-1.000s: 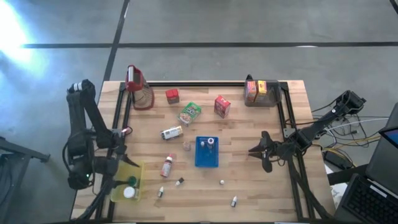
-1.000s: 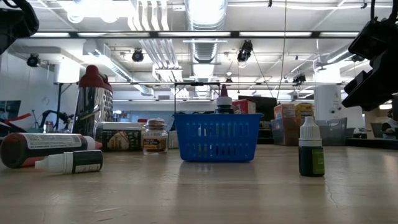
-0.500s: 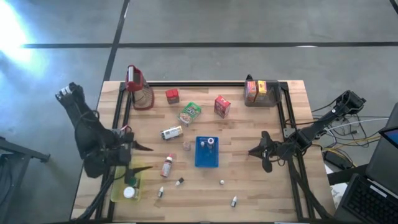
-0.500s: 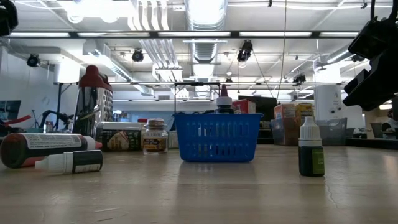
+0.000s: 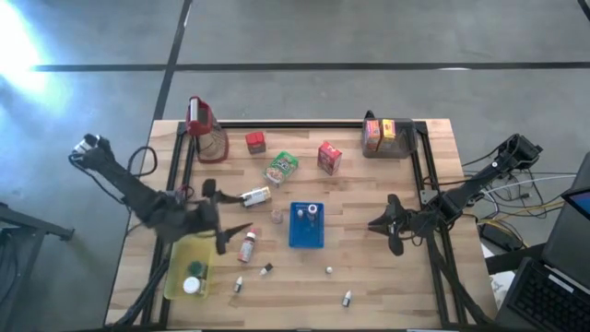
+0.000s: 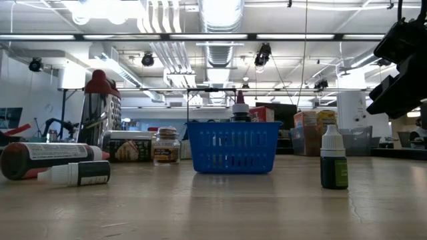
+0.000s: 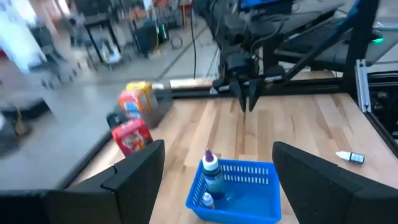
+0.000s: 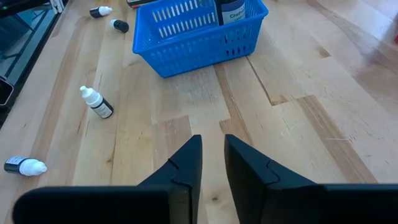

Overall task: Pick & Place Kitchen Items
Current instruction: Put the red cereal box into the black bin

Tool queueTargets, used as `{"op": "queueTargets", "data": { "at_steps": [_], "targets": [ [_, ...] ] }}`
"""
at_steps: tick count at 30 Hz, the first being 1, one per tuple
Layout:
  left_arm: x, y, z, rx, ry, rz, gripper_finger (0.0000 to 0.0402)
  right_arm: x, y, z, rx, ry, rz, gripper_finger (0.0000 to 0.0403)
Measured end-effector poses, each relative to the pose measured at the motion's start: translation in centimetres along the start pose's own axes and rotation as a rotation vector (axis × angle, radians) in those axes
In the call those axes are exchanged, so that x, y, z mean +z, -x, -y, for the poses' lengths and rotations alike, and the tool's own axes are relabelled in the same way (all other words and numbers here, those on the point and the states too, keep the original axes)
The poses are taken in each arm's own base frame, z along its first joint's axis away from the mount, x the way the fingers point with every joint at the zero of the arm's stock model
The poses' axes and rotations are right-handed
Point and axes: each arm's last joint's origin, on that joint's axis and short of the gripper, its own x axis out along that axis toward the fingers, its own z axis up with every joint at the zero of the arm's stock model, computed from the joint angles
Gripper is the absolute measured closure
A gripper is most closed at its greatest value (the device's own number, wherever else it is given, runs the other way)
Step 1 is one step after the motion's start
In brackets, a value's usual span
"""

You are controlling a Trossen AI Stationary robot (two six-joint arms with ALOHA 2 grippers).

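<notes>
While the wooden table (image 5: 369, 267) lies strewn with groceries, the left gripper (image 5: 227, 236) hangs over its left half with fingers spread wide and nothing between them, apparently lining up on the white can lying just beside it. To the right, the right gripper (image 5: 376, 224) waits near the table's right edge, its fingers drawn almost together and empty. Between them sits the blue basket (image 5: 297, 236), already holding two small bottles, likely the drop-off point. Cartons wait along the far side: a green packet (image 5: 281, 168) and red carton (image 5: 329, 157). Nearest the front edge, small dropper bottles (image 5: 348, 298) lie scattered, still to be collected.
</notes>
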Motion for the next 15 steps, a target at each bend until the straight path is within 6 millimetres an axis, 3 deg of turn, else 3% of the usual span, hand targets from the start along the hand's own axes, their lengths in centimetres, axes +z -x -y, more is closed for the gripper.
{"op": "queueTargets", "data": {
  "at_steps": [7, 15],
  "targets": [
    [0.9, -2.7, -2.2, 0.056, 0.064, -0.072, 0.0101, 0.0, 0.0, 0.0, 0.0, -0.013, 0.0, 0.0307],
    [2.5, -3.3, -3.5, 0.133, 0.136, -0.025, 0.0101, 0.0, 0.0, 0.0, 0.0, -0.015, 0.0, 0.0284]
  ]
}}
